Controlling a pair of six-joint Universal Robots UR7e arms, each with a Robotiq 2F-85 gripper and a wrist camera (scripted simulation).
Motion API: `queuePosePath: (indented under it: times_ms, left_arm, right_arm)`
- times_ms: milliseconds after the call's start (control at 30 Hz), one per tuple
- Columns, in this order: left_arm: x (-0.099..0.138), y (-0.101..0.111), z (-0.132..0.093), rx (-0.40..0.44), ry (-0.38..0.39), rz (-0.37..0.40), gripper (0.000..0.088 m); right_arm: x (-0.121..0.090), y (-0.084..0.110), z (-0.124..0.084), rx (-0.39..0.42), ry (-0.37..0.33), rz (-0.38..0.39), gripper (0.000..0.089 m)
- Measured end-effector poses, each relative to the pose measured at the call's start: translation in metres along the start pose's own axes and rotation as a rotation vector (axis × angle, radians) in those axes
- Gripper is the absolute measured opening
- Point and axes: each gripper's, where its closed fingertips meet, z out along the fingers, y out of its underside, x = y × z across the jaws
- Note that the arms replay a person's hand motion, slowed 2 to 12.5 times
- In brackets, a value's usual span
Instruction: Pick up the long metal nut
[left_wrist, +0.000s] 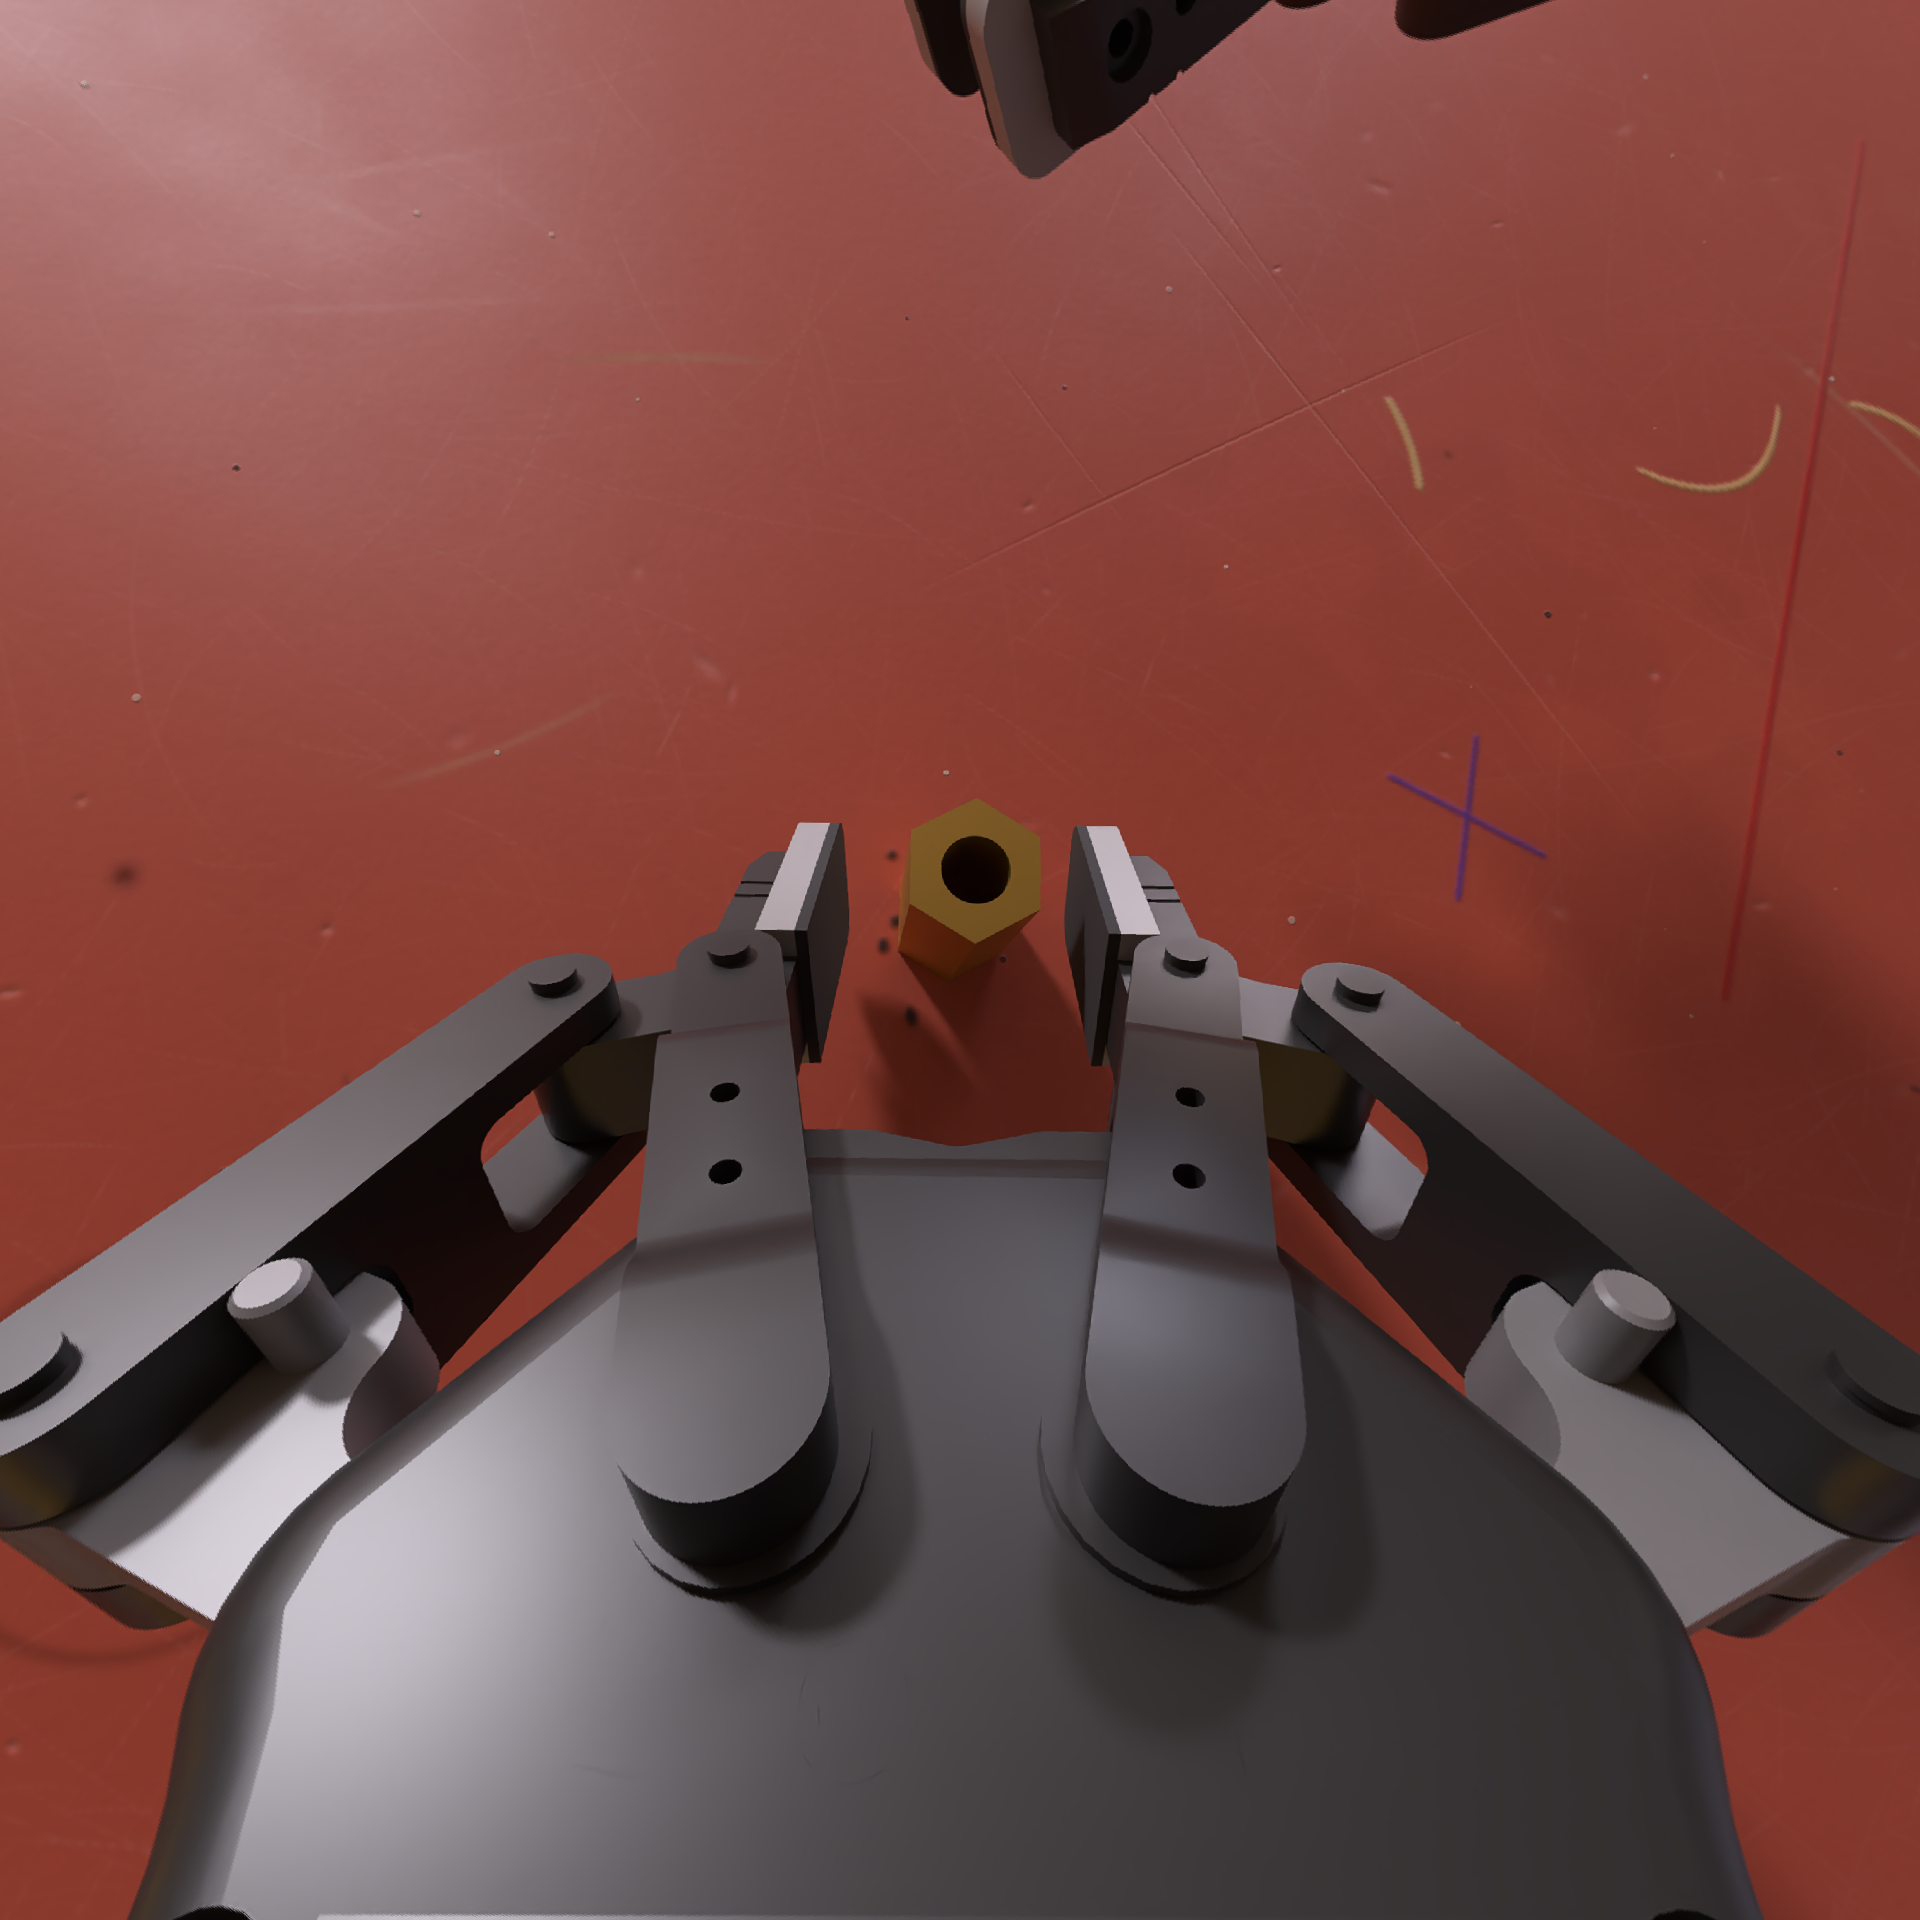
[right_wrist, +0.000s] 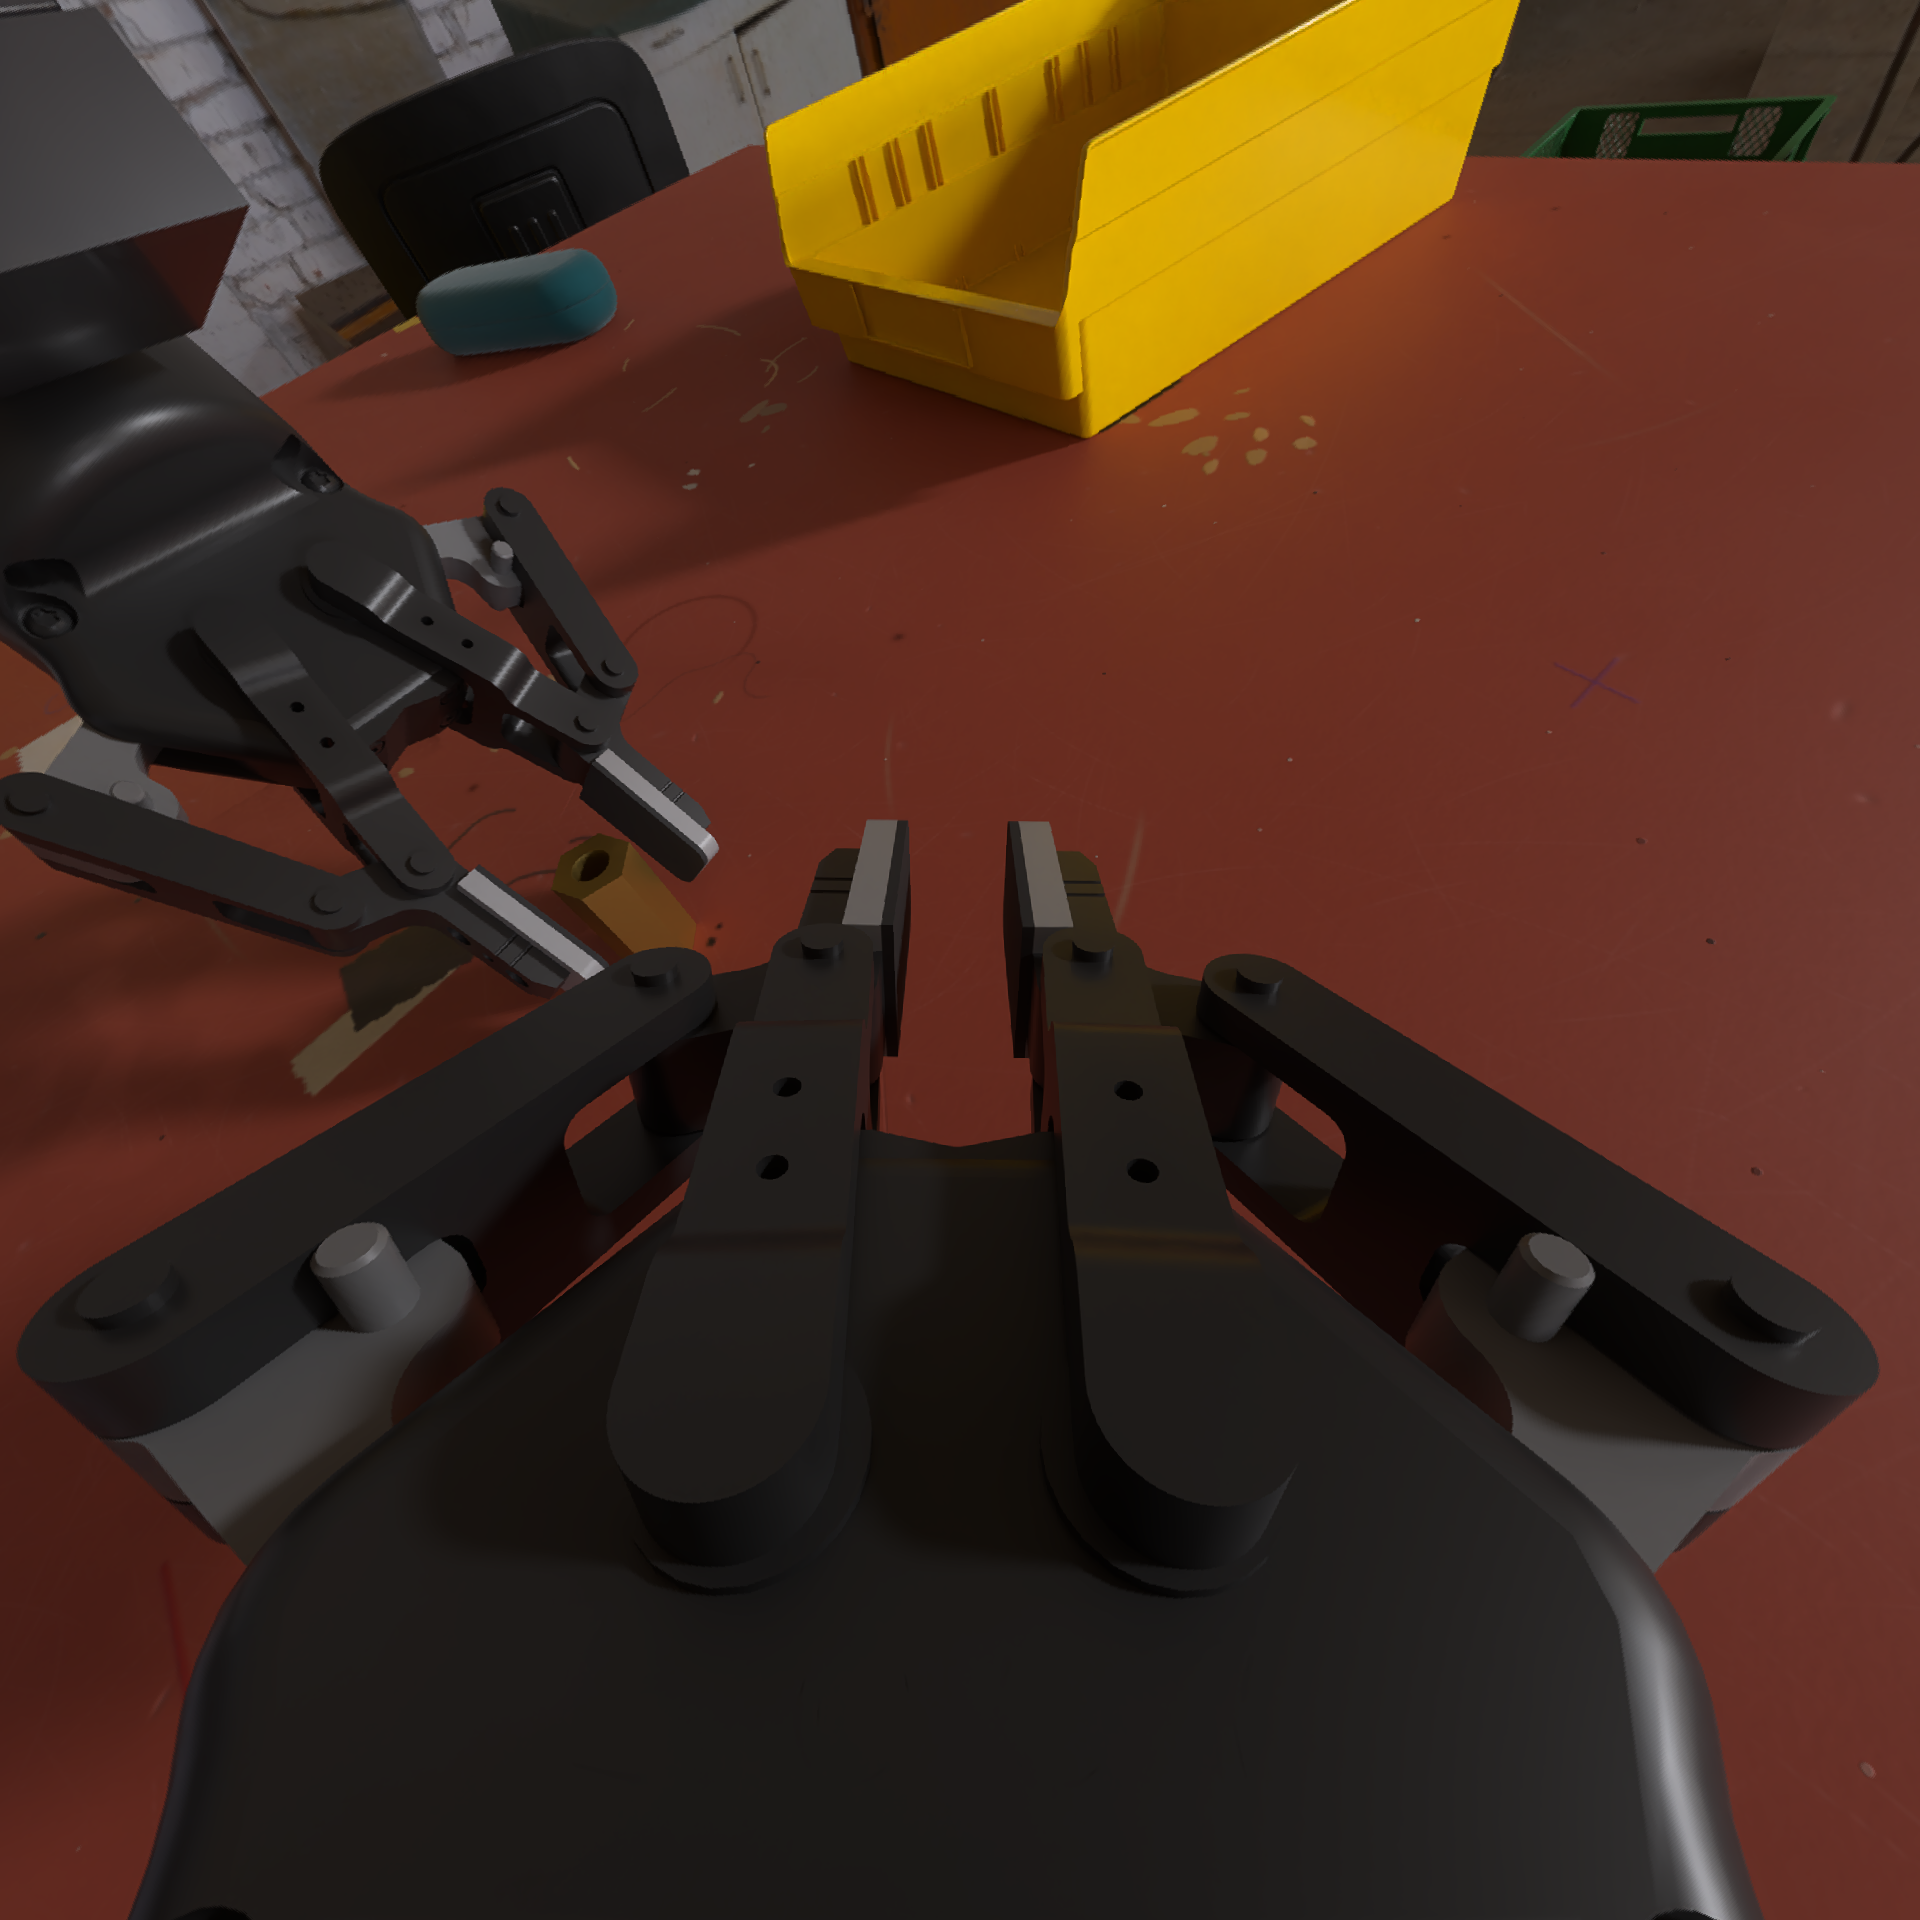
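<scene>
The long nut (left_wrist: 971, 885) is a brass-coloured hexagonal piece with a round bore, standing on its end on the red table. In the left wrist view I look along its bore. My left gripper (left_wrist: 958, 914) is open, with one finger on each side of the nut and a small gap to each pad. In the right wrist view the nut (right_wrist: 623, 899) stands between the left gripper's fingers (right_wrist: 623, 914). My right gripper (right_wrist: 958, 914) is open with a narrow gap, empty, above the table just right of the nut. Its fingertips (left_wrist: 1023, 94) show at the top of the left wrist view.
A yellow open-front bin (right_wrist: 1132, 223) stands at the back of the table (right_wrist: 1351, 727). A teal rounded block (right_wrist: 516, 299) lies at the back left. A black chair (right_wrist: 499, 166) and a green crate (right_wrist: 1683, 130) stand beyond the table's edge.
</scene>
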Motion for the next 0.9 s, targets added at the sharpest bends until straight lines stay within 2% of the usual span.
queuePosePath:
  times_ms: [100, 367, 900]
  left_arm:
    - [0.000, 0.000, 0.001, 0.001, 0.002, -0.004, 0.0369]
    - [-0.001, 0.000, 0.000, -0.001, -0.015, 0.011, 0.0255]
    - [0.003, -0.011, -0.007, 0.066, 0.029, -0.021, 0.0191]
  right_arm:
    - [0.000, 0.001, 0.000, -0.002, -0.002, 0.001, 0.0166]
    - [-0.001, 0.001, 0.001, -0.007, -0.003, 0.001, 0.0165]
    - [-0.002, 0.001, 0.001, -0.007, -0.006, -0.002, 0.0162]
